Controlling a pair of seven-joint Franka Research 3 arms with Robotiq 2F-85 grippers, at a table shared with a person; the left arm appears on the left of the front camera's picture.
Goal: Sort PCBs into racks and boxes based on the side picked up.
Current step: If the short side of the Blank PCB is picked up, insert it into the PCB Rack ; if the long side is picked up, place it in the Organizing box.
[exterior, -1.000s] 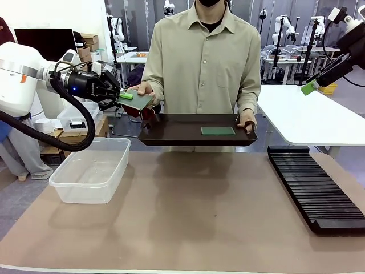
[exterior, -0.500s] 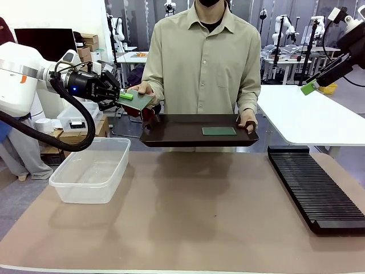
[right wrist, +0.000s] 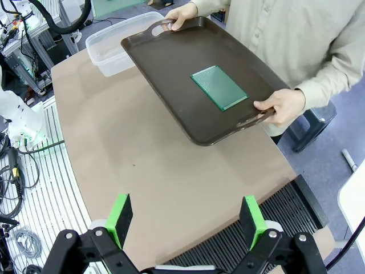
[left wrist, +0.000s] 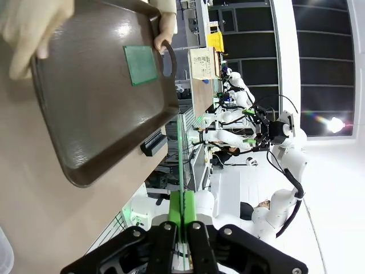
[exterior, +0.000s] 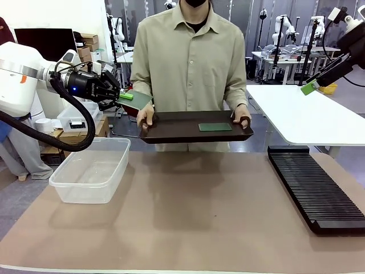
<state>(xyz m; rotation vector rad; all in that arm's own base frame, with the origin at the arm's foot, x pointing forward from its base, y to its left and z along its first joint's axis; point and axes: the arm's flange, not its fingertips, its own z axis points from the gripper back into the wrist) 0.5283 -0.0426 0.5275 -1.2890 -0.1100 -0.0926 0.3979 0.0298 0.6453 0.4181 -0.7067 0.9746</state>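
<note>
My left gripper [exterior: 118,97] is shut on the edge of one green PCB [exterior: 137,99], held in the air above the far end of the clear box [exterior: 91,169]. In the left wrist view that board [left wrist: 181,165] stands edge-on between the shut fingers. A second PCB [exterior: 215,127] lies flat on the dark brown tray [exterior: 171,130] that the person holds by both handles. My right gripper [exterior: 311,86] hangs high at the far right, open and empty [right wrist: 186,224], looking down on the tray's PCB [right wrist: 219,87]. The black rack [exterior: 313,185] lies along the table's right side.
A white table [exterior: 308,117] stands behind the rack. A smaller clear bin [exterior: 77,119] and cardboard boxes sit behind the left arm. The brown tabletop [exterior: 194,211] stretches between box and rack.
The person took the hand off my held PCB and now grips the tray with both hands, lifting it slightly and shifting it left. Neither arm has moved.
</note>
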